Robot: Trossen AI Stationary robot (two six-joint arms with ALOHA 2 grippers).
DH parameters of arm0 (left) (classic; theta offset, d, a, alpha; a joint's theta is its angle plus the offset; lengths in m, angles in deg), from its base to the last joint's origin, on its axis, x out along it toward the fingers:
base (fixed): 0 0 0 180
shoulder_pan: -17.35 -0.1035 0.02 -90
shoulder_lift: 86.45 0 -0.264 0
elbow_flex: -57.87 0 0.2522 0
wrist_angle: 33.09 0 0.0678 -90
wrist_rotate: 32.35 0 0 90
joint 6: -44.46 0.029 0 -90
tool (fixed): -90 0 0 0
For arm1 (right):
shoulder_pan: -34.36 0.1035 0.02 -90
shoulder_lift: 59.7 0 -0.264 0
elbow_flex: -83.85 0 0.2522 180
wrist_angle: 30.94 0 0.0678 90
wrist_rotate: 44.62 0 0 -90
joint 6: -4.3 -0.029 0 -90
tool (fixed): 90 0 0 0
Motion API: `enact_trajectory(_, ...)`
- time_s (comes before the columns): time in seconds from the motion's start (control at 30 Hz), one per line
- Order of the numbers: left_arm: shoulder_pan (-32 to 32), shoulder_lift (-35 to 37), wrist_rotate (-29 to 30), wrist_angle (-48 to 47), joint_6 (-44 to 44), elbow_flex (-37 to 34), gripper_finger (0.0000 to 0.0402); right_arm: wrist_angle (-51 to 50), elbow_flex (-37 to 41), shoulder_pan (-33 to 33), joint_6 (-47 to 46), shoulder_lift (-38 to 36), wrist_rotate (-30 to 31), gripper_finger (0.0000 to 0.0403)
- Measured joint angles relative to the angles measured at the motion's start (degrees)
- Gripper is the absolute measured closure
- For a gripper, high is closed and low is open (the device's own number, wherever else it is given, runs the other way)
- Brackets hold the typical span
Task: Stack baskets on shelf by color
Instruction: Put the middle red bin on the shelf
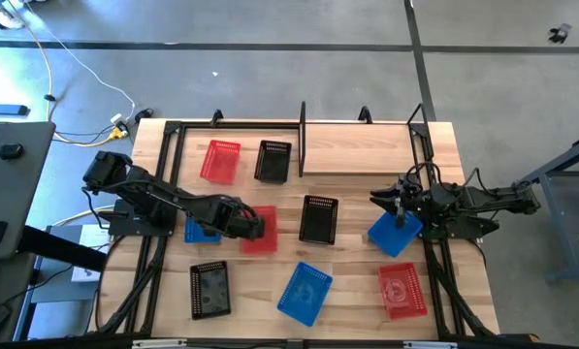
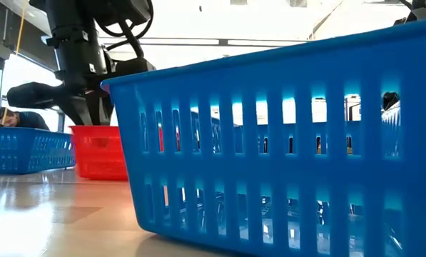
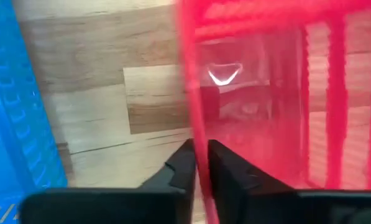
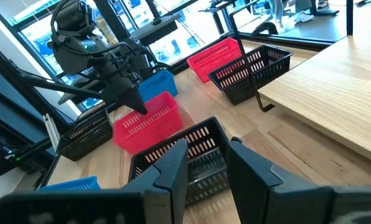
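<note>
Pinching a red basket wall, left end effector starts; shelf has no stacks; right end effector is part open

2 baskets lie left of the shelf; 7 baskets lie before it.

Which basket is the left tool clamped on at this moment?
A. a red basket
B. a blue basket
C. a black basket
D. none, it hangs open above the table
A. The left wrist view shows the left tool pinching the thin wall of a red basket, and from above that arm ends at the red basket at mid-table.
</note>
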Motion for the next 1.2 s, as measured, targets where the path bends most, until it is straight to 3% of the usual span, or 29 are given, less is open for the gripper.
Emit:
enact_trajectory(0.5,0.21,1.50,3.63,2.52,2.20,1.14,0.0397,1.61,0.06,-0.01,-0.01,0.02,-1.94,0.0306)
enact_trajectory(0.67,0.16,1.44,5.92,-3.41,5.85,6.87,0.0399,3.45,0.06,0.01,-0.10,0.04,-5.23,0.0306)
enact_trajectory(0.93,0.02,1.46,12.91,-14.73,10.03,17.68,0.0399,9.77,0.06,-0.01,-2.77,-0.04,-5.07,0.0306)
enact_trajectory(1.2,-0.39,1.46,20.27,-19.50,16.25,26.25,0.0400,20.09,0.06,-0.01,-3.39,0.04,-5.48,0.0306)
